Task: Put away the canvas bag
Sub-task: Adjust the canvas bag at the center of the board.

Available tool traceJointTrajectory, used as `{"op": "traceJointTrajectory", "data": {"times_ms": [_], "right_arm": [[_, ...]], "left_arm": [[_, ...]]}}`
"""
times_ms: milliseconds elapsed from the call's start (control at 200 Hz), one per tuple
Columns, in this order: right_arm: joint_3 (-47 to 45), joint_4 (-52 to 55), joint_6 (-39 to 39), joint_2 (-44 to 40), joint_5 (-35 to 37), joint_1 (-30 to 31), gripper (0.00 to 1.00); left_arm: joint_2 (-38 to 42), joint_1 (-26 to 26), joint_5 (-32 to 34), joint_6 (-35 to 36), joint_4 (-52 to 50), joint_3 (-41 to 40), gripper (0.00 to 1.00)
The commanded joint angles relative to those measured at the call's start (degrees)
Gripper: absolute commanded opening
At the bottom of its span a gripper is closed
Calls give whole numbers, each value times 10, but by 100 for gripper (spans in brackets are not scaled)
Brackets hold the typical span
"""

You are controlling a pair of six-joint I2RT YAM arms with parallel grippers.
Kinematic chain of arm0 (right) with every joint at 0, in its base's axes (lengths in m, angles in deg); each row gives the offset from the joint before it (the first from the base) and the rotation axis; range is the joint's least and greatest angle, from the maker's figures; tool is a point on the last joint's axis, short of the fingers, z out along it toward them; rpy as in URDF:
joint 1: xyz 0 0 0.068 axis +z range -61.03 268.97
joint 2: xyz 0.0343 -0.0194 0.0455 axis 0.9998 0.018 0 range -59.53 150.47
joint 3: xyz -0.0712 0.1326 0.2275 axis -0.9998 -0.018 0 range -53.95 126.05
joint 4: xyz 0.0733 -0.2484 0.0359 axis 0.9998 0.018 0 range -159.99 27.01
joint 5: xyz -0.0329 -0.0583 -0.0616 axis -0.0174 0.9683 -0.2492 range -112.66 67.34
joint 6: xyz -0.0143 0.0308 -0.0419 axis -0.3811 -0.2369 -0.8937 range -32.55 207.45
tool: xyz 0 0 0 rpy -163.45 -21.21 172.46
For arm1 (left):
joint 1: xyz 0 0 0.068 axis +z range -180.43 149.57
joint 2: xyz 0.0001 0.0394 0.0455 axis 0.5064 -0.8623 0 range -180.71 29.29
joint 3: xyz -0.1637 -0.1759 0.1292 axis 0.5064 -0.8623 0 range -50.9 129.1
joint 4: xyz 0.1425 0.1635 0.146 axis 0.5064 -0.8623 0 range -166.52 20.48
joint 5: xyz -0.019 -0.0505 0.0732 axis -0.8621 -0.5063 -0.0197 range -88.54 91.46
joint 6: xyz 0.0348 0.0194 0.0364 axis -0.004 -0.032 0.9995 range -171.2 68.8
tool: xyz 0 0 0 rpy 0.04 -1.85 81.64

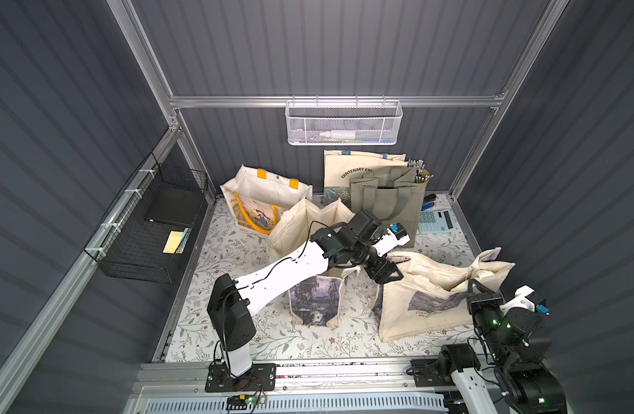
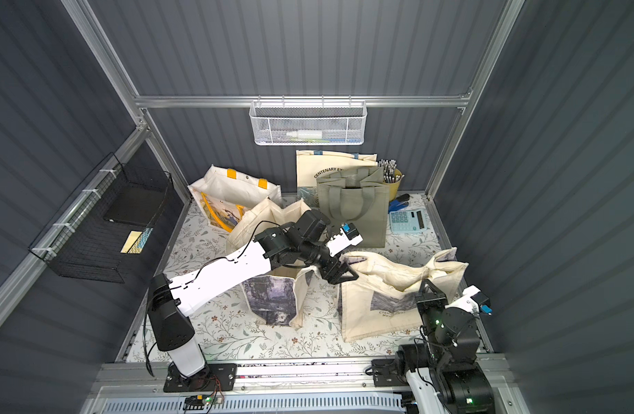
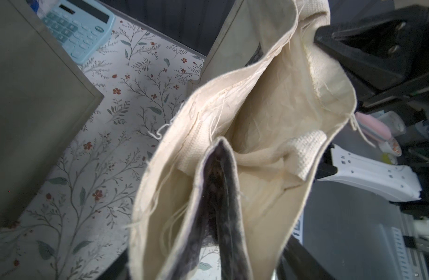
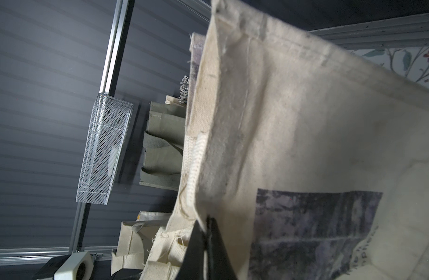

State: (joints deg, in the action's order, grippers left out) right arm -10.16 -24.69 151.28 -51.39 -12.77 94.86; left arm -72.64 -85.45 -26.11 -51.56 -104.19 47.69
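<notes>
The canvas bag is cream with a grey-purple print and slumps on the floral mat at the right, mouth upward. My right gripper is shut on the near rim of the bag. My left gripper is at the bag's left end. Its jaws stand apart, one on each side of the folded side panel, with the bag's open mouth beyond. The fingertips are mostly hidden by cloth.
A similar cream bag stands open under my left arm. Behind are a yellow-handled bag, a grey-green bag, a lettered bag, a pen cup and a calculator. A white mesh basket and a black wire basket hang on the walls.
</notes>
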Motion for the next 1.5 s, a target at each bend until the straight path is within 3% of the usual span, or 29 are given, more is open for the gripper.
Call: {"op": "traceJointTrajectory", "data": {"times_ms": [0,145,290,475,606,771,871,976,1191,1246,1496], "right_arm": [[-3,-31,-12,5,-18,0,0],[2,-36,-38,16,-24,0,0],[11,-37,-80,31,-22,0,3],[45,-42,-168,75,1,1,24],[76,-61,-261,126,-14,1,30],[138,-59,-379,194,-11,0,48],[159,-63,-455,222,-43,0,64],[177,-56,-519,248,-104,0,72],[248,-37,-619,279,-110,0,82],[267,-26,-662,286,-143,0,83],[301,47,-827,296,-127,33,82]], "left_arm": [[0,-1,-16,8,-11,10,53],[-29,-15,-13,30,-56,45,32],[-46,-30,17,52,-90,86,0],[-17,-34,90,72,-70,83,0],[-2,-35,120,86,-76,82,0],[18,-35,144,110,-74,67,0],[28,-35,151,126,-71,59,0],[24,-35,141,134,-87,71,0],[34,-18,114,154,-113,73,0],[39,-7,102,152,-111,66,0],[43,16,73,171,-126,64,0]]}}
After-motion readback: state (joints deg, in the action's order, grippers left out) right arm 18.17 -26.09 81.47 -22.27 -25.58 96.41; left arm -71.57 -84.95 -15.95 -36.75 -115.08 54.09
